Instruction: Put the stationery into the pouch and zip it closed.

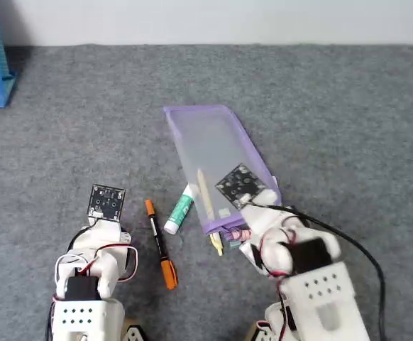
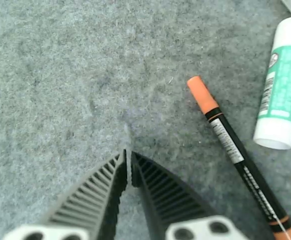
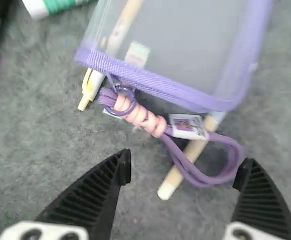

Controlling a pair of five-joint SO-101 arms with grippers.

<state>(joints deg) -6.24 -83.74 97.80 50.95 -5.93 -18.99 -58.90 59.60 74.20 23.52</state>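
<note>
Left gripper (image 2: 128, 160): pinched closed on nothing, above bare grey carpet (image 2: 60, 75), lower left of the high view, beside the orange marker (image 1: 159, 241) and glue stick (image 1: 179, 209). Right gripper (image 3: 184, 162): spread wide, holding nothing, poised over the looped zip cord (image 3: 135, 112) of the purple pouch (image 1: 217, 163) at centre frame. Pouch mouth partly hidden under the right arm (image 1: 292, 256); pencil (image 1: 204, 192) faint through the clear wall; yellowish pen (image 3: 88, 92) and wooden stick (image 3: 166, 189) poking out, far ends hidden.

Nothing can be read: the marks on the pen (image 2: 238, 155), the glue stick (image 2: 280, 85) and the small tag (image 3: 188, 126) are too blurred.
</note>
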